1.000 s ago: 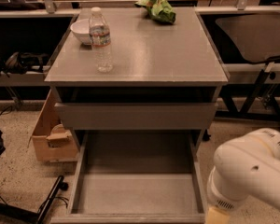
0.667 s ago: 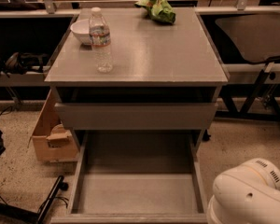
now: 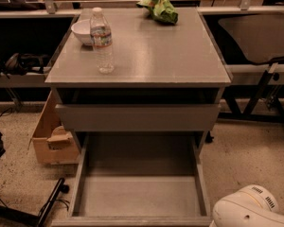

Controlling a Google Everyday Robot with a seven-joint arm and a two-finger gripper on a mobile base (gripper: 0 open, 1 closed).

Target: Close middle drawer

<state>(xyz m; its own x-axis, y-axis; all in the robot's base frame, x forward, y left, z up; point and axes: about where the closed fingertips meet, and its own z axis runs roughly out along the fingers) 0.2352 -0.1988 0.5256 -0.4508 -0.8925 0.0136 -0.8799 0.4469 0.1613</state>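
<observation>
nearby, white arm [image 3: 251, 210] flanks open middle drawer [image 3: 139, 196]; hand out of view.

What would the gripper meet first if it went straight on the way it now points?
That cannot be read: the gripper is out of view, and only the white arm shows, at the lower right. Nearest to it, probably, is the front right corner of the open drawer.

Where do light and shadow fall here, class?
Camera view: warm light sheens the cabinet top; shadow sits under it, above the upper drawer front; the pulled-out middle drawer dims toward its back; the tool is out of frame, only a white arm at lower right.
</observation>
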